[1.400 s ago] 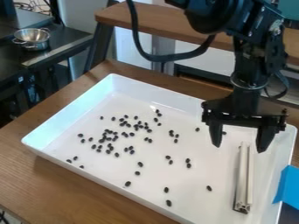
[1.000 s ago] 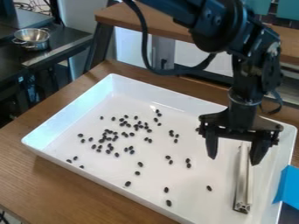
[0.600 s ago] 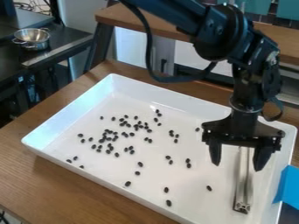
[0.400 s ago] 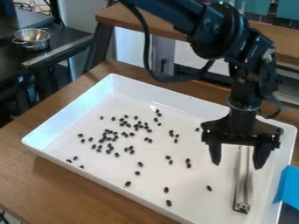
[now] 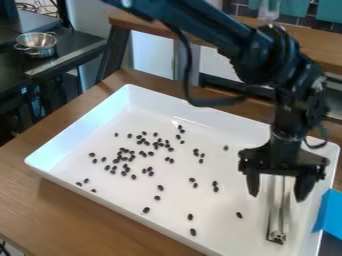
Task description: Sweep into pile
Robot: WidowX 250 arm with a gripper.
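Observation:
My gripper [image 5: 278, 195] hangs over the right side of the white tray [image 5: 220, 118], its fingers open. A pale metal bar [image 5: 276, 217] lies lengthwise under it, its upper part between the two fingers as seen from the camera; I cannot tell whether they touch it. Many small black beans [image 5: 125, 158] are scattered over the tray floor, densest left of the middle. Looser ones lie toward the front, such as a bean [image 5: 193, 232] near the front wall and another bean [image 5: 239, 215] left of the bar.
The tray stands on a brown wooden table [image 5: 80, 212]. A blue object [image 5: 328, 215] touches the tray's right edge. Behind are a wooden shelf [image 5: 150, 19] and, at the upper left, a metal colander [image 5: 37, 44] on a dark counter.
My gripper has come down and slightly to the right over the bar, its fingers still open. The bar's near end sits where it did at first. The beans look unmoved.

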